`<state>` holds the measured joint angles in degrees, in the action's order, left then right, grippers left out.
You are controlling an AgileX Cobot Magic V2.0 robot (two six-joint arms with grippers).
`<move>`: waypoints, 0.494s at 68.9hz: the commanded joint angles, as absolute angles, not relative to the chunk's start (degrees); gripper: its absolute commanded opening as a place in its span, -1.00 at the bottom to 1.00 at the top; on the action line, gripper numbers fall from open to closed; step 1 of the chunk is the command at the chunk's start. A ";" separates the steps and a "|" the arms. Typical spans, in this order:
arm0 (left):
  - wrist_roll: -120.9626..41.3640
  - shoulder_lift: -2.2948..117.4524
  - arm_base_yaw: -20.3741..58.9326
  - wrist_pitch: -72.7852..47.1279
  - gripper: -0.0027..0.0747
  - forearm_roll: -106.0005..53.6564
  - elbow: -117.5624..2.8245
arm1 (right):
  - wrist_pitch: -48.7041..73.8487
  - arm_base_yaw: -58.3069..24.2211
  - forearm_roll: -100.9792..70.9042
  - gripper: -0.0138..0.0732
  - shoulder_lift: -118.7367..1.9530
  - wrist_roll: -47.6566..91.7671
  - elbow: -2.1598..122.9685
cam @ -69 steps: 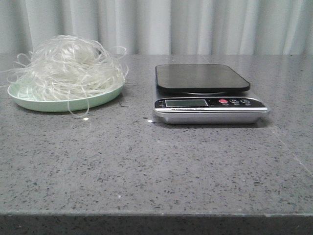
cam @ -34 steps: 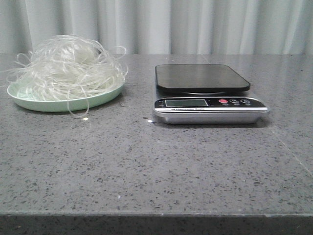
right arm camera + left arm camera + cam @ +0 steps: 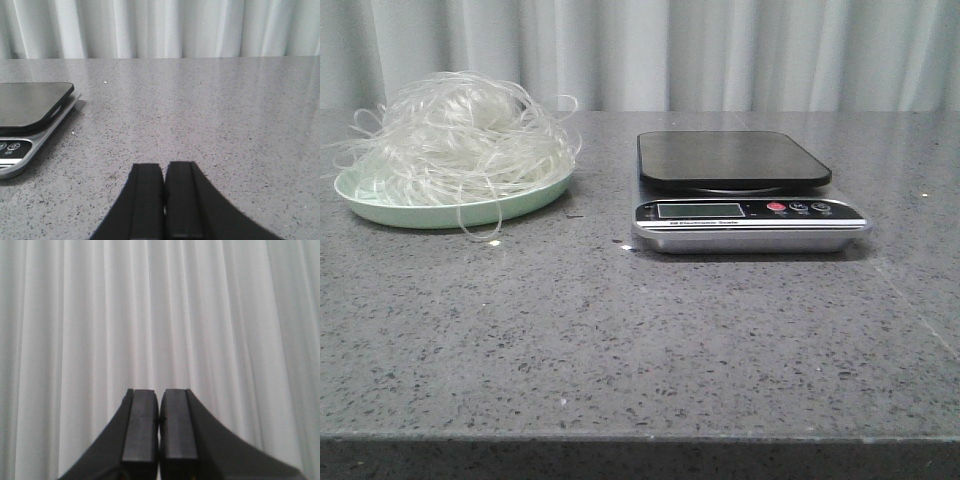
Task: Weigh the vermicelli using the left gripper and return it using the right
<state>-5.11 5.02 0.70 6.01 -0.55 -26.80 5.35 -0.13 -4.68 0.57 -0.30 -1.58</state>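
Note:
A fluffy whitish tangle of vermicelli (image 3: 460, 135) is heaped on a pale green plate (image 3: 410, 212) at the table's back left in the front view. To its right stands a silver kitchen scale (image 3: 750, 222) whose black platform (image 3: 732, 158) carries nothing. Neither arm appears in the front view. My left gripper (image 3: 159, 402) is shut and empty, facing only the white curtain. My right gripper (image 3: 164, 167) is shut and empty, low over the grey table, with the scale (image 3: 20, 142) off to one side of it.
The speckled grey table (image 3: 620, 340) stretches to a front edge near the camera. A pleated white curtain (image 3: 720, 50) hangs behind the table. A few stray noodle loops (image 3: 480, 225) hang over the plate's rim onto the table.

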 commanded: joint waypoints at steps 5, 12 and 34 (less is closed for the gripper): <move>-4.93 14.80 0.78 -2.38 -0.58 -0.81 -42.11 | 1.07 -0.21 -3.87 -0.33 1.49 0.00 -1.12; -4.93 20.25 1.61 -9.00 -0.57 -0.81 -47.75 | 1.07 -0.21 -3.87 -0.33 1.49 0.00 -1.12; -4.93 36.30 8.17 -17.20 0.31 -0.96 -50.99 | 1.07 -0.21 -3.87 -0.33 1.49 0.00 -1.12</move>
